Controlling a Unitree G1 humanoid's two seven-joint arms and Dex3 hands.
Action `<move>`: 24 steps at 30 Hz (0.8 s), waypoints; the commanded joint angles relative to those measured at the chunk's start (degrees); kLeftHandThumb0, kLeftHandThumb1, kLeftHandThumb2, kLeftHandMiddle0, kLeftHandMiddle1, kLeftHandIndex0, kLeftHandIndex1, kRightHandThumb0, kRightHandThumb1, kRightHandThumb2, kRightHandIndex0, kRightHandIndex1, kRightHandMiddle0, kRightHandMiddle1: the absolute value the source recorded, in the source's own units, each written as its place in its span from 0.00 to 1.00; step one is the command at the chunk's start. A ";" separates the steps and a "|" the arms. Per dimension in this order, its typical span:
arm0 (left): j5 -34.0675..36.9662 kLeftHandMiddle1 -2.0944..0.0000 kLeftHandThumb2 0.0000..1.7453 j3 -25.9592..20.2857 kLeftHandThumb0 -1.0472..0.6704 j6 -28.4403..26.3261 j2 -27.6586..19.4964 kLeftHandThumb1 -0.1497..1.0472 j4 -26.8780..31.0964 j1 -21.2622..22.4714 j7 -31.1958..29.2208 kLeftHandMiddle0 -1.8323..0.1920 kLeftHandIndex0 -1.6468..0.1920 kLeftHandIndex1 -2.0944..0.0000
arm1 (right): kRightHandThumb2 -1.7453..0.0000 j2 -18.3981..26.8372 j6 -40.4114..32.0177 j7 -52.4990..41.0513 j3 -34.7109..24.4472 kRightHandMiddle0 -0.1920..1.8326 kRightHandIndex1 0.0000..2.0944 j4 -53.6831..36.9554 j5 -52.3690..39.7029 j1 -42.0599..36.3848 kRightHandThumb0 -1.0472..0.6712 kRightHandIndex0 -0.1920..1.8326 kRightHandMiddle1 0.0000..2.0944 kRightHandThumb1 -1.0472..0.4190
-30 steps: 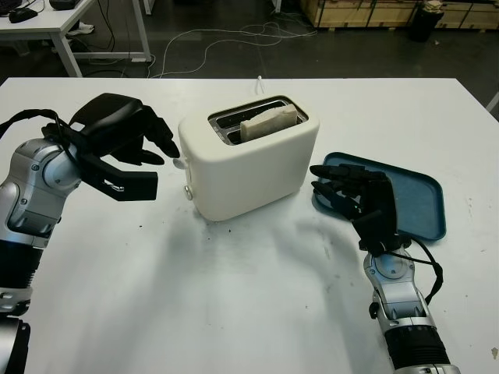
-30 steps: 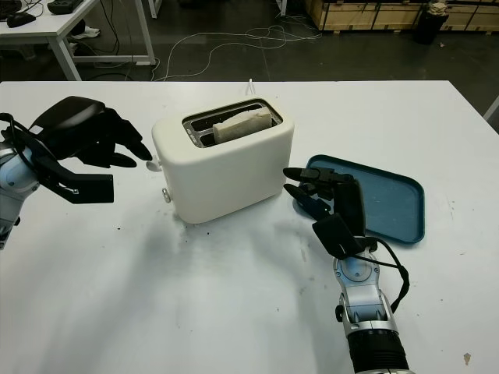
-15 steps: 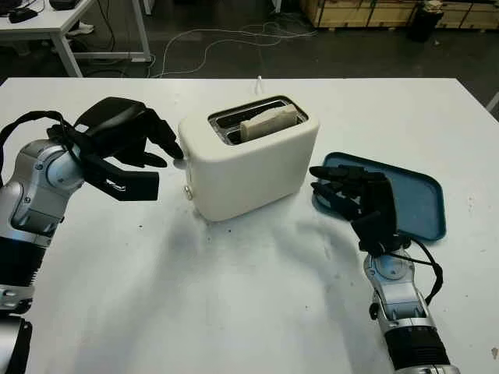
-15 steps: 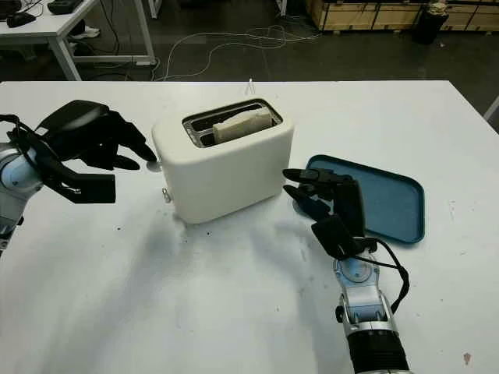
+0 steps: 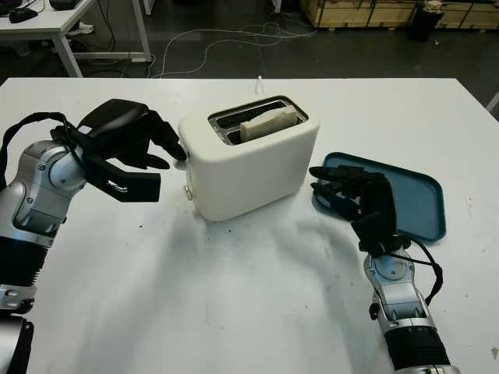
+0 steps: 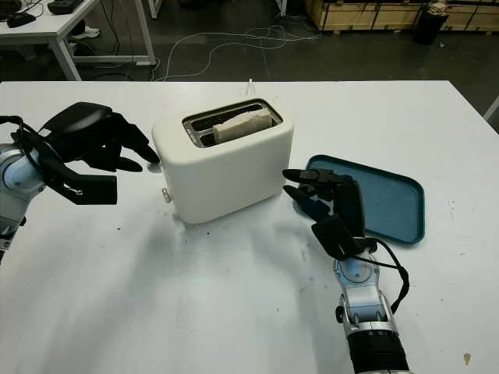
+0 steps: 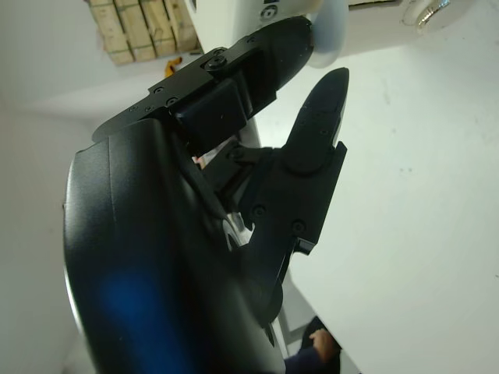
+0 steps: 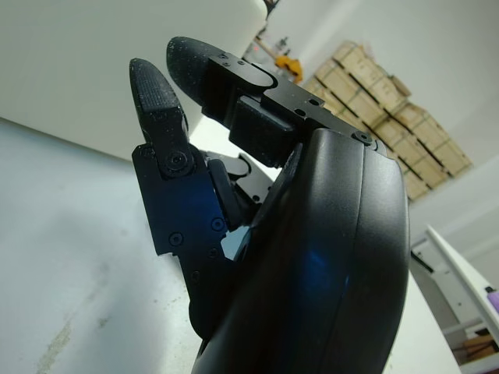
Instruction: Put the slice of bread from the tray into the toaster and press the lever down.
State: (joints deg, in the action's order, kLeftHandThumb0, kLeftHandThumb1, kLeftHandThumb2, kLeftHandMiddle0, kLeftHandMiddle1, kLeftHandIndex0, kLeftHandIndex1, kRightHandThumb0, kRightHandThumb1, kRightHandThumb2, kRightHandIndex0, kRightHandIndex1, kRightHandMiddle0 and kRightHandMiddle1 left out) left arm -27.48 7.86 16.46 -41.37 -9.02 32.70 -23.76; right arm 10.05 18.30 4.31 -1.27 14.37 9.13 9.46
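With the bread slice (image 5: 268,123) already sitting in the toaster (image 5: 248,165) at frame centre, the lever (image 5: 180,161) is being reached by the left robot hand (image 5: 144,148), curled w/ nothing gripped, fingertips at it; a downward push is needed next, while the right robot hand (image 5: 351,195), open, is being held by the tray (image 5: 417,204) at centre-right of the counter (image 5: 234,296).

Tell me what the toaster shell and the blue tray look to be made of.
The toaster shell looks like cream moulded plastic, matte to satin: rounded corners, soft dull highlights, no metallic glare. The tray looks like teal-blue moulded plastic with a raised rounded rim and an even dull surface. Neither can be confirmed by look alone.
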 commanded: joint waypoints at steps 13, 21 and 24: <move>-0.12 0.41 0.00 2.27 0.45 0.41 1.67 0.81 -1.73 -1.96 0.27 0.41 0.20 1.00 | 1.00 -0.13 1.81 0.00 -0.47 0.70 0.41 1.06 -0.56 -0.36 0.33 0.58 0.00 0.15; -2.48 0.55 0.00 7.65 0.51 -1.83 10.74 0.83 -8.11 -10.56 7.64 0.43 0.24 1.00 | 1.00 -0.07 1.23 -0.22 -0.63 0.70 0.41 0.76 -0.69 -0.70 0.33 0.58 0.00 0.15; -4.79 0.58 0.01 11.52 0.48 -3.52 15.30 0.86 -13.55 -12.77 12.06 0.46 0.27 1.00 | 1.00 0.07 0.84 -0.25 -0.54 0.70 0.41 0.53 -0.39 -0.87 0.33 0.58 0.00 0.15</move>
State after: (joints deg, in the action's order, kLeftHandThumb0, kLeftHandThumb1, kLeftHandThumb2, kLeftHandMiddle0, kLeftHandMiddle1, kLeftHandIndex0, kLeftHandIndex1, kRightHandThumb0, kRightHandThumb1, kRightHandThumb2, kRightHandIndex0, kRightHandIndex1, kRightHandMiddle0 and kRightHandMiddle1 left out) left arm -27.78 11.89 14.53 -31.29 -17.61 24.90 -9.44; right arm 10.05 18.86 4.24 -1.50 15.06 9.12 8.83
